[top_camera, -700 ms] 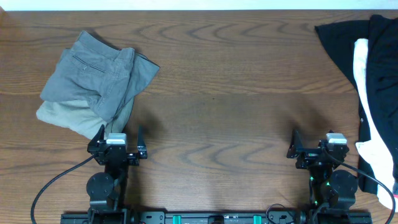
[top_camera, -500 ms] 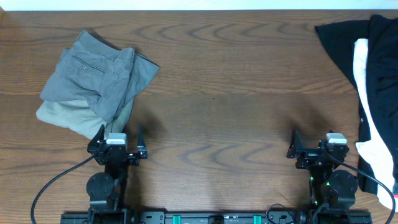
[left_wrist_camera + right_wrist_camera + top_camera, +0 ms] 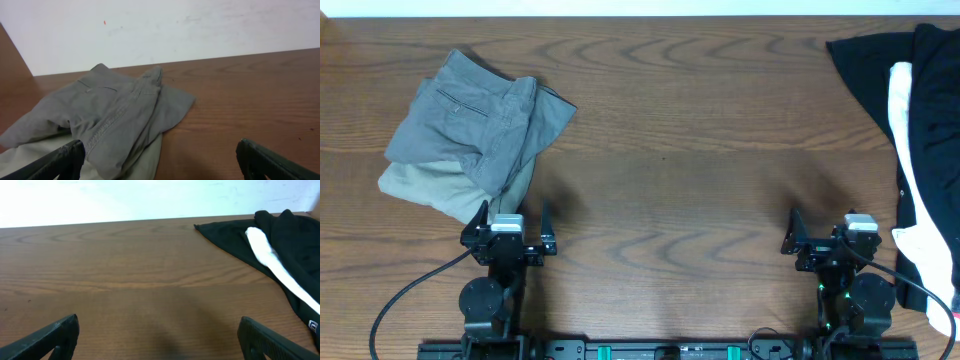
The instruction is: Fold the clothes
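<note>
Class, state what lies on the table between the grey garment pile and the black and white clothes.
Nothing: in the overhead view, only bare wooden table separates the grey garment pile from the black and white clothes.

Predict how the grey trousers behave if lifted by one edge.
Probably floppy: the grey trousers lie crumpled in soft folds, so they should drape and unfold. Likely to drag the beige garment underneath, since they overlap.

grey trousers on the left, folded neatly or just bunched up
Bunched, not neatly folded: the grey trousers lie crumpled, doubled over with uneven edges and creases, partly on top of a beige garment.
</note>
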`<state>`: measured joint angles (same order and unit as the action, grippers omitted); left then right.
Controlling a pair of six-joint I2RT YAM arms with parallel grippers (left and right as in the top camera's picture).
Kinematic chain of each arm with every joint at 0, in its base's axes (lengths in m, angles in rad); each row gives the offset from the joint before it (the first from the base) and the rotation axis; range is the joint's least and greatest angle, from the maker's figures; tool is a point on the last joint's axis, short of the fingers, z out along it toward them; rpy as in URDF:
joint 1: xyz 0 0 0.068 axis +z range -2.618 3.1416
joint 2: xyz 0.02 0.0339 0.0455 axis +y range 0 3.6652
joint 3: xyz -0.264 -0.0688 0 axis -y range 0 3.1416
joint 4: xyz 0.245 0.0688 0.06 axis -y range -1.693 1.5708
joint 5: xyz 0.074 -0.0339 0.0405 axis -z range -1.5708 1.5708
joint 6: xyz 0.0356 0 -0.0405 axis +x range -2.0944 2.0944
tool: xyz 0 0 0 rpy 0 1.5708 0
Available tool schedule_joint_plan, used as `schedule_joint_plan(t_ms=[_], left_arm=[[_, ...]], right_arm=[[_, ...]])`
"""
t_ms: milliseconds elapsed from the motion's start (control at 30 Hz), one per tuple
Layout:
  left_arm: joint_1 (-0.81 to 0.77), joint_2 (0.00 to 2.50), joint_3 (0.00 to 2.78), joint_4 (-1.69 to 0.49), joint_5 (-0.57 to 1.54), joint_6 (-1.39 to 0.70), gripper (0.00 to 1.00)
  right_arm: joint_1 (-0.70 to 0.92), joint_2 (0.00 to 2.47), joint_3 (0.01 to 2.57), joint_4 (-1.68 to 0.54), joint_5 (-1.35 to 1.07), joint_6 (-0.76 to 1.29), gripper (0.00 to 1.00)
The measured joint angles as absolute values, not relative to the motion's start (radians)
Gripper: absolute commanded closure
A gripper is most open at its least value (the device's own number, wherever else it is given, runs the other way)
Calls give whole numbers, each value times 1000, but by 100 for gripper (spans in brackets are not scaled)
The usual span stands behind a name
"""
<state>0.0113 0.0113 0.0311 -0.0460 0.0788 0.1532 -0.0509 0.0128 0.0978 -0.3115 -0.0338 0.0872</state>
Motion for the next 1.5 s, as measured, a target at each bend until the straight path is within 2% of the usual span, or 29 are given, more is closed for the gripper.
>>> schedule_joint_plan(t_ms=[1233,1500], left_arm=[[11,11,23,-24,81,153,2],[11,11,23,-13,262,150,2]], right_arm=[[-51,13,98,-311,-34,87,1],[-51,12,96,-255,-49,97,1]])
